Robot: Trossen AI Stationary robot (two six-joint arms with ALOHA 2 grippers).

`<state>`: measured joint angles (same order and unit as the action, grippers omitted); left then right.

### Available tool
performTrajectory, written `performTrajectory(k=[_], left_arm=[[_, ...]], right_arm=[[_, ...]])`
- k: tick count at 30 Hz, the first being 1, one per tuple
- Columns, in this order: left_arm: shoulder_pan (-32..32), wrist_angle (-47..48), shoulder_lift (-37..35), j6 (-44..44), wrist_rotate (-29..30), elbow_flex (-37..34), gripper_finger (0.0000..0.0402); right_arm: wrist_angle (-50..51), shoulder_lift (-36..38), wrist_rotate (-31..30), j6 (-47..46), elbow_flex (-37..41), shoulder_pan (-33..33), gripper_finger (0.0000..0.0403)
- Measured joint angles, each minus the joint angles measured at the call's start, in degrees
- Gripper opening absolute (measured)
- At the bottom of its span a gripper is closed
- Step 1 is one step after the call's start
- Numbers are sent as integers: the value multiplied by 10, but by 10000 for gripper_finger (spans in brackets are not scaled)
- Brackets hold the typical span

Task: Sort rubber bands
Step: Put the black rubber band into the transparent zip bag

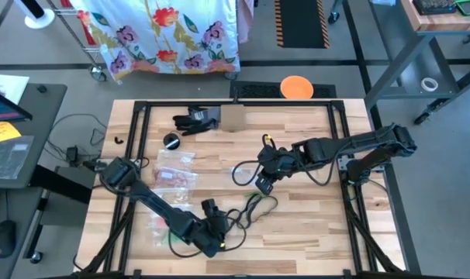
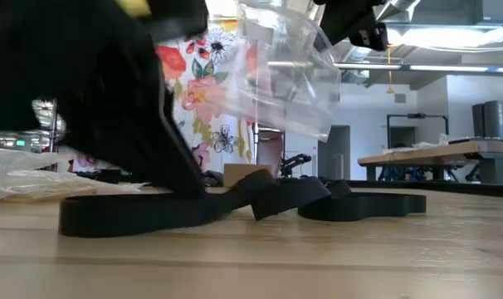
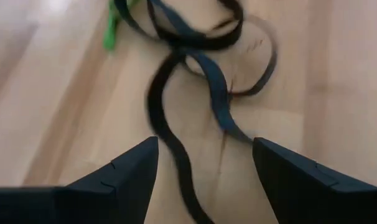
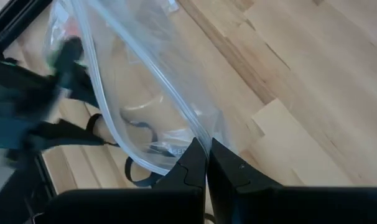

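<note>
1. Two grippers matter to you here: the left gripper (image 3: 204,163) sits low at the bottom centre of the high view with its fingers spread wide, holding nothing; the right gripper (image 4: 207,163) is at centre-right, fingers pressed together on the edge of a clear zip bag (image 4: 145,112).
2. Your target, the tangle of black rubber bands (image 3: 201,74), lies straight ahead of the left gripper on the wooden table (image 3: 338,74); one strand runs back between its open fingers.
3. That strand's long axis runs roughly along the gripper's line of approach, so I judge a short forward dip would straddle it.
4. A green rubber band (image 3: 112,31) lies beside the tangle, toward the upper left of the left wrist view; keep clear of it.
5. You have the left arm nearer; the held bag hangs just beyond the tangle, with bare table around.
</note>
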<state>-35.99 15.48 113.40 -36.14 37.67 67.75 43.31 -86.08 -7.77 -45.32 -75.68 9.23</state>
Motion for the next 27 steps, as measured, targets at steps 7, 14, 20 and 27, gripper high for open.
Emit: performTrajectory(k=[7, 14, 20, 27], left_arm=[[24, 7, 42, -58, -16, 3, 256], [29, -15, 36, -51, -63, 2, 155], [20, 5, 2, -16, -51, -2, 14], [9, 37, -101, 14, 14, -2, 3]], right_arm=[[-1, 0, 2, 3, 0, 0, 0], [-5, 0, 4, 18, 0, 2, 0], [-5, 0, 4, 18, 0, 5, 0], [-5, 0, 4, 18, 0, 5, 0]])
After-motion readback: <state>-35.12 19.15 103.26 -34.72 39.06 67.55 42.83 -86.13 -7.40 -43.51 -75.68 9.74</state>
